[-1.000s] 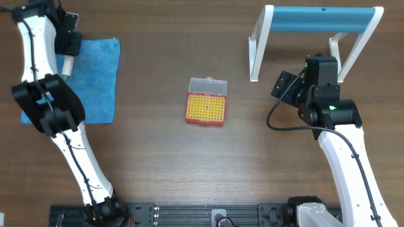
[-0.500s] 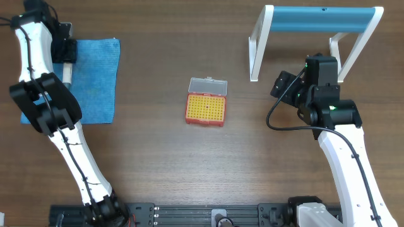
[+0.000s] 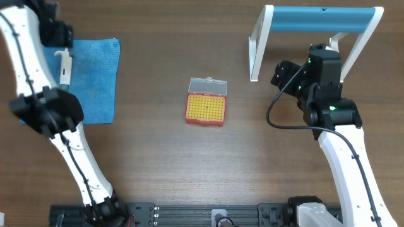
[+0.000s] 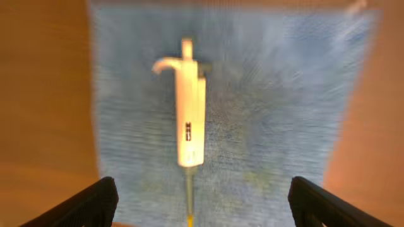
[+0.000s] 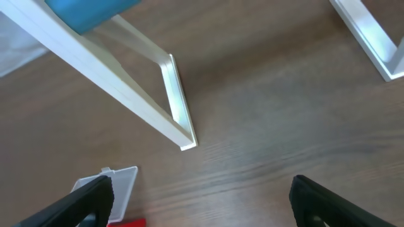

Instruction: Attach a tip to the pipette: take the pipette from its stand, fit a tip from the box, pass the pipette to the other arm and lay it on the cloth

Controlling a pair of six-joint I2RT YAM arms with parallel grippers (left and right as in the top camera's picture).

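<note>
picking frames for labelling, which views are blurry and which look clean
Left wrist view: smeared, the cloth streaky and the pipette soft-edged. Right wrist view: clean, with crisp edges on the stand and clear wood grain. Top view: clean, evenly lit, only faint shadows.

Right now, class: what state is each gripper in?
Left gripper: open, empty, above the white pipette on the blue cloth.
Right gripper: open, holding nothing.

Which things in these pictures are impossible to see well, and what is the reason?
1. Left wrist view: the pipette is blurred; its tip is cut off by the edge.
2. Top view: the left arm hides the cloth's left part.
3. Right wrist view: the edge cuts off most of the tip box.
</note>
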